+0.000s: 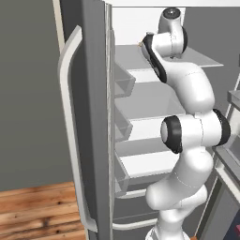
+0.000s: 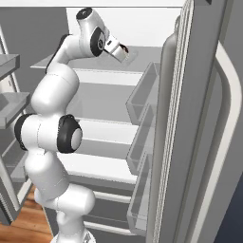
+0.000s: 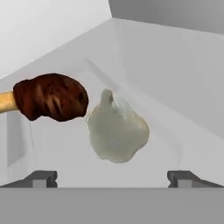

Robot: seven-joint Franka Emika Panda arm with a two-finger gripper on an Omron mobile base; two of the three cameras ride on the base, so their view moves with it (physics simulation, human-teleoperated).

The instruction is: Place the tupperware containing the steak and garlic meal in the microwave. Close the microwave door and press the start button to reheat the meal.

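- End effector: jaws spread wide and released, nothing between them; in the hand view its two dark fingertips stand far apart at the lower edge, one at each side. In the right base view the end effector sits at the top of the raised arm, reaching over the upper fridge shelf.
- Steak: dark reddish-brown lump with a tan piece sticking out to its left, at the left of the hand view, above and beyond the left fingertip.
- Garlic bulb: pale whitish, just beside the steak on its right, at mid view; whether the two touch cannot be told.
- Tupperware: translucent grey-white tray with a raised rim, holding the steak and the garlic bulb; its walls show faintly around them. It lies directly ahead of the open end effector.
- Left fridge door: grey, swung open, with a long white handle and door bins on its inner face, at the left of the left base view.
- Fridge shelves: pale, stacked one above another behind the arm, at mid view.
- Right fridge door: grey, open, with its own bins, at the right of the right base view.
- Floor: wooden boards, lower left of the left base view.
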